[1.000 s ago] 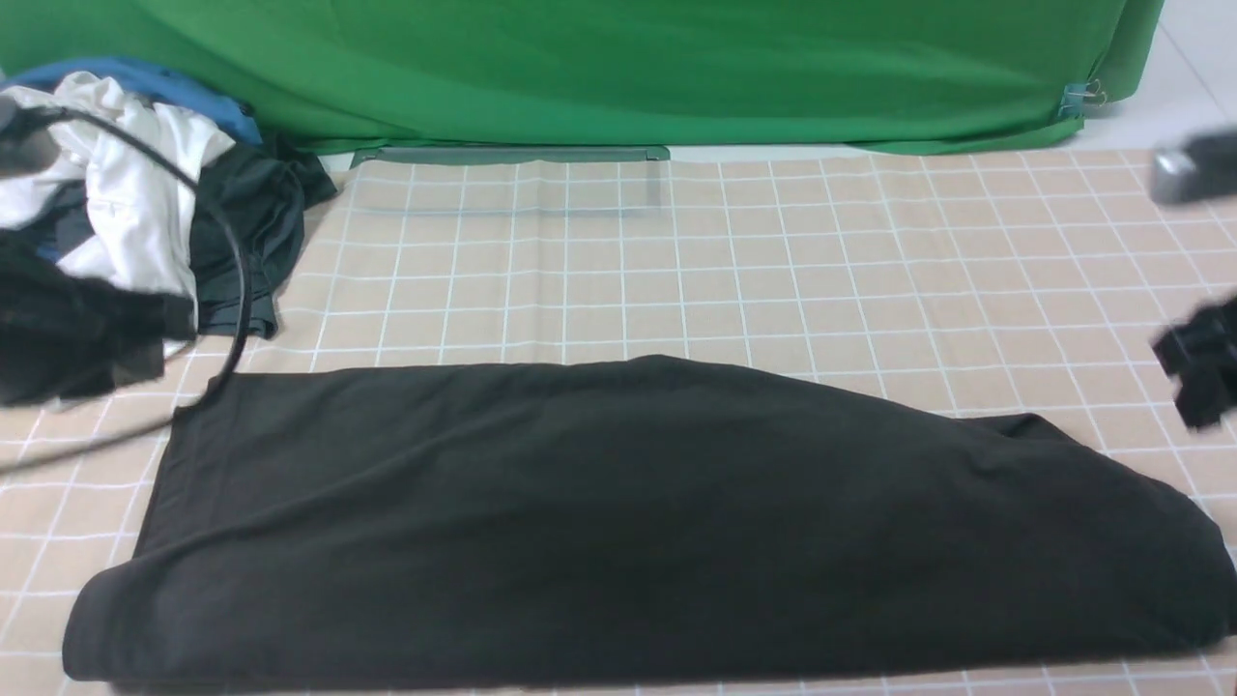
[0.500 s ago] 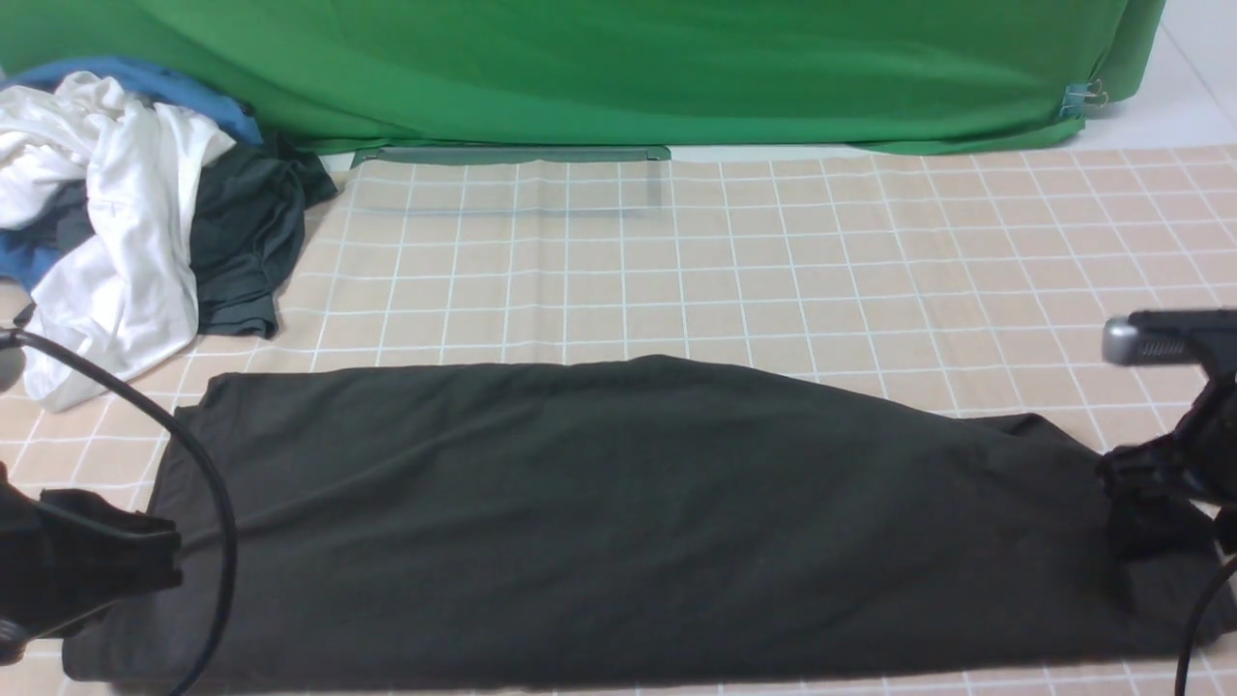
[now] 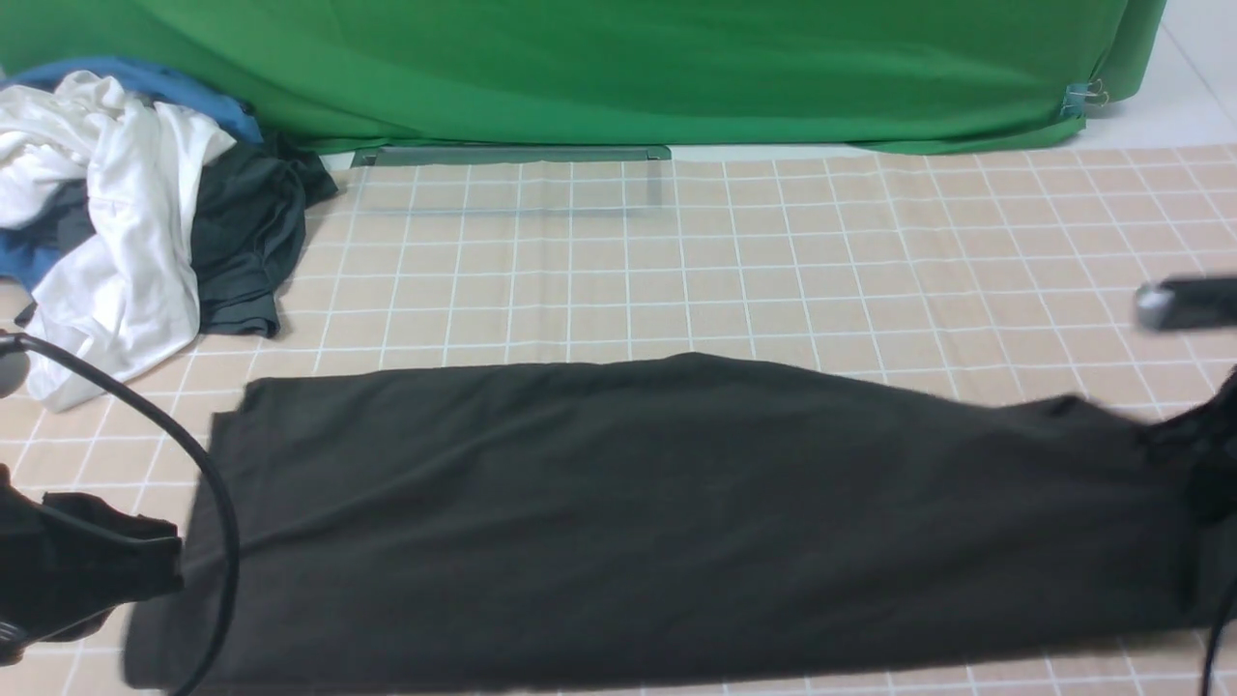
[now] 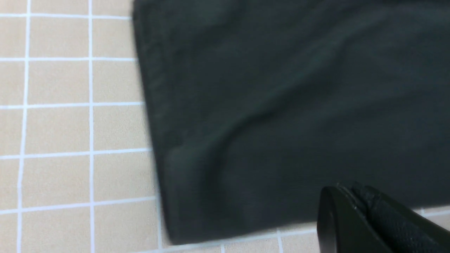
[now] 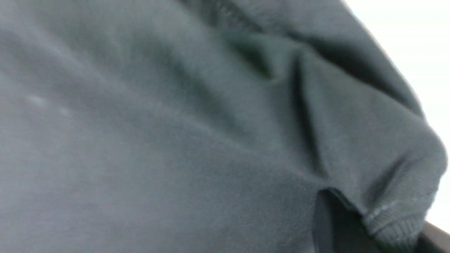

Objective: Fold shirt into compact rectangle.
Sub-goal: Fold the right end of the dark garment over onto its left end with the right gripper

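Left gripper (image 3: 145, 570) closed, hovering beside the shirt (image 3: 676, 522) at its left end; whether cloth is pinched, cannot tell. Right gripper (image 3: 1213, 464) clamped on the shirt's far-right end, cloth bunched at it. Shirt lies between both, folded long on the surface (image 3: 773, 261). Lift evenly, keep tension, fold end across to halve

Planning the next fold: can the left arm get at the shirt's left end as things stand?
Probably yes. The left tool hovers near the edge of the shirt, shut, with only bare checked cloth beside it. The clothes pile lies farther back, out of the way.
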Controlling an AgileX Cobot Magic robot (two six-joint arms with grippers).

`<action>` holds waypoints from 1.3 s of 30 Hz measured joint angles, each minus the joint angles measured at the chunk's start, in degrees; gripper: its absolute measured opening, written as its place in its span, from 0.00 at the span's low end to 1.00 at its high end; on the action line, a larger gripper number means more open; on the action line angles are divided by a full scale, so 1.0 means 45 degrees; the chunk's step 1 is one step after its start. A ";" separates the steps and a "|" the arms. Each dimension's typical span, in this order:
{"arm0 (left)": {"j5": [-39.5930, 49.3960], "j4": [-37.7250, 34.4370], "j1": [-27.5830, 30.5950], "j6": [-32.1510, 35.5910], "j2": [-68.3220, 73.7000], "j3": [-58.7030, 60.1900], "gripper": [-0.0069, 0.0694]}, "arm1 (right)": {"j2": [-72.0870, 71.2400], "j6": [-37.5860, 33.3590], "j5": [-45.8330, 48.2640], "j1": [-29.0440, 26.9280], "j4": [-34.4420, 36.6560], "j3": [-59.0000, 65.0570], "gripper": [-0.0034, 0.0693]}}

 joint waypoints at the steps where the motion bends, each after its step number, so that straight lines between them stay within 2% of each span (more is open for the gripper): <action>1: 0.0001 0.0000 0.0000 0.0016 0.0000 0.0000 0.12 | -0.0363 0.0094 0.0452 -0.0060 -0.0123 -0.0299 0.20; 4: -0.0057 -0.0041 0.0000 0.0041 0.0000 0.0000 0.12 | -0.1231 0.0214 0.2035 0.0105 0.0003 -0.1462 0.20; 6: -0.0081 -0.0041 0.0000 0.0041 0.0000 0.0000 0.12 | -0.1382 0.0214 0.2348 0.0259 0.0124 -0.1762 0.20; 8: -0.0130 -0.0101 0.0000 0.0041 0.0000 0.0000 0.12 | -0.1667 0.0226 0.3009 0.1048 0.0619 -0.2673 0.20; 14: -0.0235 -0.0225 0.0000 0.0041 0.0000 0.0000 0.12 | -0.1549 0.0870 0.3051 0.4520 0.2207 -0.4831 0.20; 16: -0.0250 -0.0263 0.0000 0.0041 0.0000 0.0000 0.12 | -0.1438 0.0995 0.2903 0.5019 0.2336 -0.5099 0.20; 17: -0.0250 -0.0291 0.0000 0.0041 0.0000 0.0000 0.12 | -0.1057 0.1242 0.2606 0.6103 0.2621 -0.5749 0.20; 18: -0.0250 -0.0299 0.0000 0.0041 0.0000 0.0000 0.12 | -0.0882 0.1295 0.2530 0.6445 0.2730 -0.6039 0.20; 19: -0.0250 -0.0327 0.0000 0.0041 0.0000 0.0000 0.12 | -0.0315 0.1392 0.2312 0.7307 0.3013 -0.6560 0.20; 27: -0.0250 -0.0458 0.0000 0.0041 0.0000 0.0000 0.12 | 0.3289 0.1969 0.1578 1.0206 0.3617 -0.9418 0.20; 33: -0.0069 -0.0640 0.0000 0.0041 0.0000 0.0000 0.12 | 0.6023 0.2252 0.1451 1.1413 0.4106 -1.1871 0.20; 39: 0.0023 -0.0709 0.0000 0.0041 0.0000 0.0000 0.12 | 0.8148 0.2467 0.1230 1.2044 0.4534 -1.3801 0.20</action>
